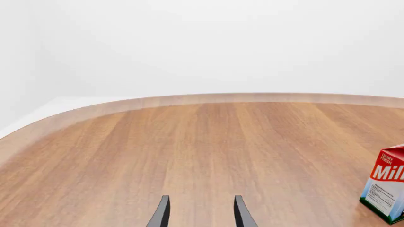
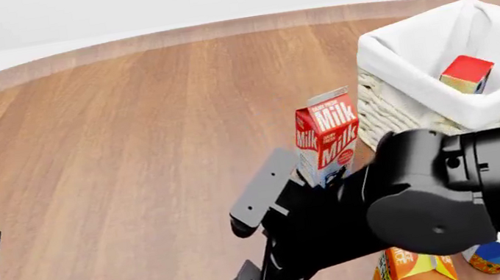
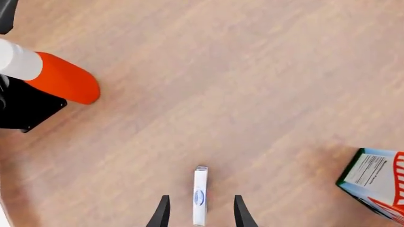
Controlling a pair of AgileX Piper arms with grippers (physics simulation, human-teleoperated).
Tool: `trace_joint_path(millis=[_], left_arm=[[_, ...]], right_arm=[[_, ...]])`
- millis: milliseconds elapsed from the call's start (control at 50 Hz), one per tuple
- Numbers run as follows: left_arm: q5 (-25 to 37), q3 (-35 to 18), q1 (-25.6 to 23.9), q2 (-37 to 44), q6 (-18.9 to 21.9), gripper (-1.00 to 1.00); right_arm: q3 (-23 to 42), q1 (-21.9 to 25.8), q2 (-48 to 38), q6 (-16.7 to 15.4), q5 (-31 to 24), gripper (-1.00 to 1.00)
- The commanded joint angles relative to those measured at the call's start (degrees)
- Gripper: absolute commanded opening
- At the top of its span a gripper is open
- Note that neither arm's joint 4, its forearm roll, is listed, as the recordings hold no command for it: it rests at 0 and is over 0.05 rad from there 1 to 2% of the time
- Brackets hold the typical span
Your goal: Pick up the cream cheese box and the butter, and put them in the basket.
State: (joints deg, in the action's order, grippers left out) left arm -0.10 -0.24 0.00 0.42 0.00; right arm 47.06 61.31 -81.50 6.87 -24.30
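1. The right hand (image 3: 197, 213) is seen in the right wrist view with its fingers spread, poised over the cream cheese box (image 3: 200, 195). The box stands on a thin edge on the tabletop (image 3: 221, 94), between the two fingertips, and nothing is gripped yet.
2. The butter (image 2: 466, 73) is already seen lying inside the basket (image 2: 387, 60) at the far right of the front view, so only the white box is judged to remain.
3. A tip-over is the likeliest failure: so narrow a footing can be knocked flat if one finger touches before the other.
4. A slip is also possible if the box is pinched only at its near end, where little of its face is caught.
5. The milk carton (image 2: 327, 136) stands just before the basket, between it and the right arm. It could be struck and toppled if the lift is kept too low on the way over.
6. The left hand (image 1: 200, 212) is shown with its fingers apart and empty, over bare wood well away from the goods; no trouble is expected from it.
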Motion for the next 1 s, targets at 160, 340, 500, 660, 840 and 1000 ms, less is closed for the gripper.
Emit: trace_joint_path(millis=[160,340,500,660,840,1000], left_arm=[[0.00,0.00,0.00,0.00,0.00,1.00],[0.00,0.00,0.00,0.00,0.00,1.00],[0.00,0.00,0.00,0.00,0.00,1.00],[0.00,0.00,0.00,0.00,0.00,1.00],[0.00,0.00,0.00,0.00,0.00,1.00],[0.00,0.00,0.00,0.00,0.00,1.00]], right_arm=[[-1.81,-1.22,-0.70,0.69,1.88,1.00],[-1.45,-0.74,-0.48,0.81,0.93,1.00],[-2.38,-0.31,-1.79,1.39,2.17,1.00],[-3.27,-0.33,-2.56,1.85,3.19,1.00],[-3.63,-0.12,-2.98,2.44,3.83,1.00],[-4.19,0.16,-3.71,3.16,4.70,1.00]])
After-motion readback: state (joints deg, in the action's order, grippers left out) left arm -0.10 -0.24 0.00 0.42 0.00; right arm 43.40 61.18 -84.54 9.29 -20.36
